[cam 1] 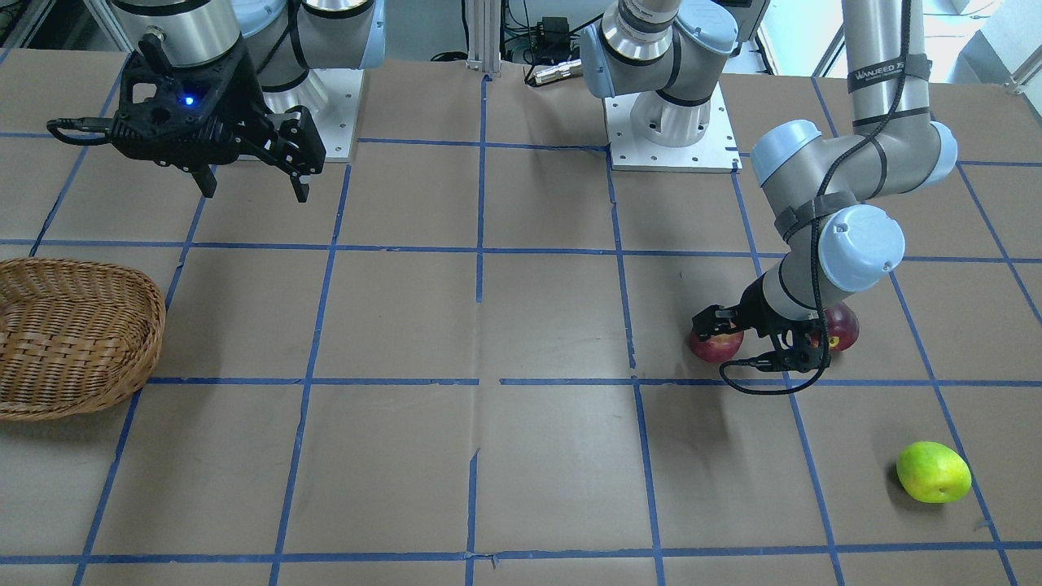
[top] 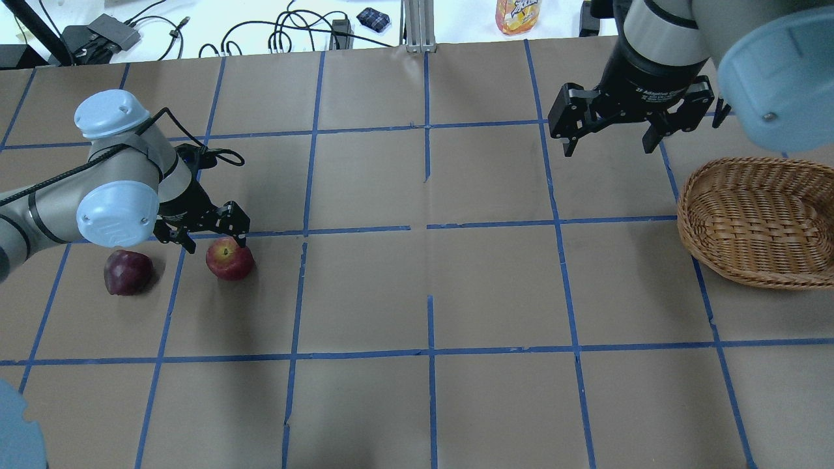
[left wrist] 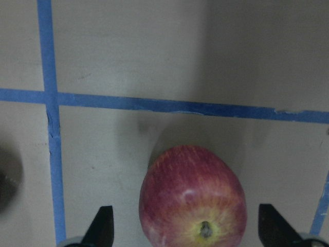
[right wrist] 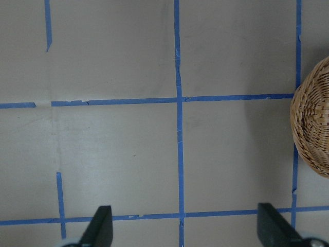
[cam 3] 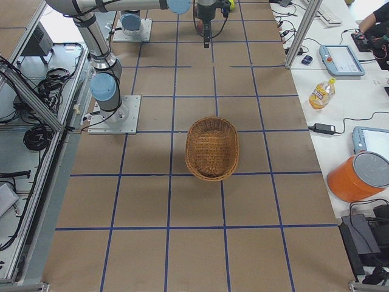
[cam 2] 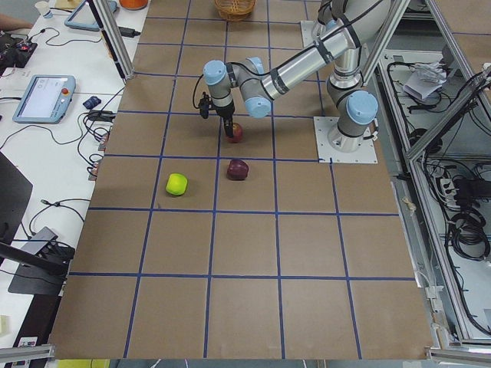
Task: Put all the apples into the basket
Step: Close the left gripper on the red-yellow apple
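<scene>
Green apple: the green apple (cam 1: 934, 472) lies on the tabletop (top: 495, 286) farthest toward the robot's left, well apart from the other two apples and from both arms.
Maroon apple: the maroon apple (top: 128, 272) sits on the tabletop near the left arm's wrist. Nothing grips it.
Left claw: the left claw (top: 217, 245) is spread wide and pointed down over the red apple. The wrist view shows one finger on each side of the fruit, with bare tabletop in both gaps. It pinches nothing.
Red apple: the red apple (top: 229, 259) rests on the tabletop between those fingers, its yellowish stem end up, just beside a blue tape line.
Right claw: the right claw (top: 608, 151) is also spread and holds nothing. It hangs above the tabletop near the basket.
Basket: the basket (top: 756, 218) stands at the robot's right, far across the tabletop from all three apples. No fruit is in it.
Step in hand: this looks like the first pick, with the left claw lined up on the red apple before gripping. None of the three apples has been delivered.
Next move: the fingers probably need to sink a little further around the apple's widest part, though no view shows their height clearly. They then press together on the fruit, and the arm lifts it. The basket is a long way across the tabletop, so the carry may call for a long reach or a pass to the right claw.
</scene>
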{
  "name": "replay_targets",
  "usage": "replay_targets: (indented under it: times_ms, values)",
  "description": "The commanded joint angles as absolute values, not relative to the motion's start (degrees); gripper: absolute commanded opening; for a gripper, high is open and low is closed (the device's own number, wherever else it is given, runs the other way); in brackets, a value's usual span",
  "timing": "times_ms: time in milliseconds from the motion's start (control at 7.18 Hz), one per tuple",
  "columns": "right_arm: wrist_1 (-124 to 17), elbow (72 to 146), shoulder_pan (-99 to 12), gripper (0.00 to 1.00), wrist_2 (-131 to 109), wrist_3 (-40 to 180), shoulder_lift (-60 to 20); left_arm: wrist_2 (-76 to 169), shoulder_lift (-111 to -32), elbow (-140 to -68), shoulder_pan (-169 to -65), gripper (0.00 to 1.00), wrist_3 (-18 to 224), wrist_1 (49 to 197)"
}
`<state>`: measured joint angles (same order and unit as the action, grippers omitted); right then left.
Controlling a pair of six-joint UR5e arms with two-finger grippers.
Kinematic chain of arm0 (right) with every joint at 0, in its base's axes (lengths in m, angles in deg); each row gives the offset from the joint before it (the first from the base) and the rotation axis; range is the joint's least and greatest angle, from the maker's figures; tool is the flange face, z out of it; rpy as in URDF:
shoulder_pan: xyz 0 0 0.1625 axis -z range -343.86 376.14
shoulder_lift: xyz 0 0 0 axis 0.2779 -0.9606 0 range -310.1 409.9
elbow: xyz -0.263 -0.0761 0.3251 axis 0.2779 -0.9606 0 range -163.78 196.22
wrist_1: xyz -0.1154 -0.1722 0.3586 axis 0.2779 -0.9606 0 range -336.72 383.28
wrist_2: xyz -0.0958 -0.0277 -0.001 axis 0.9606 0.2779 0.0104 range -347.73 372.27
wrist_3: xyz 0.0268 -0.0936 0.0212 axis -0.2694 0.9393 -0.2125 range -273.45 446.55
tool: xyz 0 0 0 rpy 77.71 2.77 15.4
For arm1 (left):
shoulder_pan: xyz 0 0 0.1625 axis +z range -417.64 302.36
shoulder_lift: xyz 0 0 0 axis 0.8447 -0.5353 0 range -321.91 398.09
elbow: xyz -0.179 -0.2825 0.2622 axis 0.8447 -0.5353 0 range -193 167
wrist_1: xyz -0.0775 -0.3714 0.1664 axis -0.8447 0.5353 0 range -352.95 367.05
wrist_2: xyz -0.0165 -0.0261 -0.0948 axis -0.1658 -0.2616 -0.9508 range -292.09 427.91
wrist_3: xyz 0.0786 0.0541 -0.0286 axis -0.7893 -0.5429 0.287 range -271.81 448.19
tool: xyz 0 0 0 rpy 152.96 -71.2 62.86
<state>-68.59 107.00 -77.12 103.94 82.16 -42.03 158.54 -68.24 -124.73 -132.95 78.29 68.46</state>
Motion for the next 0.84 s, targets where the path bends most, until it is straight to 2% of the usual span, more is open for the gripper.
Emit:
replay_targets:
  times_ms: [0,139,278,418,557,696]
  values:
    - [-68.7,106.9,-77.1,1.0,103.9,82.2,-42.0,156.1,-69.3,-126.6,-133.1,1.0,78.3,68.2]
    - [-68.7,107.0,-77.1,1.0,103.9,82.2,-42.0,156.2,-69.7,-127.3,-132.9,1.0,77.2,64.9]
    - [-68.6,107.0,-77.1,1.0,103.9,82.2,-42.0,157.2,-69.4,-127.6,-133.0,0.61,76.4,63.1]
    - [-68.7,107.0,-77.1,1.0,103.9,82.2,-42.0,157.9,-69.0,-127.3,-133.0,0.05,76.8,62.9]
    - [-68.6,107.0,-77.1,1.0,103.9,82.2,-42.0,157.2,-67.6,-126.3,-134.3,0.0,79.3,63.2]
    - [-68.6,107.3,-77.1,1.0,103.9,82.1,-42.1,153.2,-68.0,-123.9,-137.3,0.0,85.8,65.0]
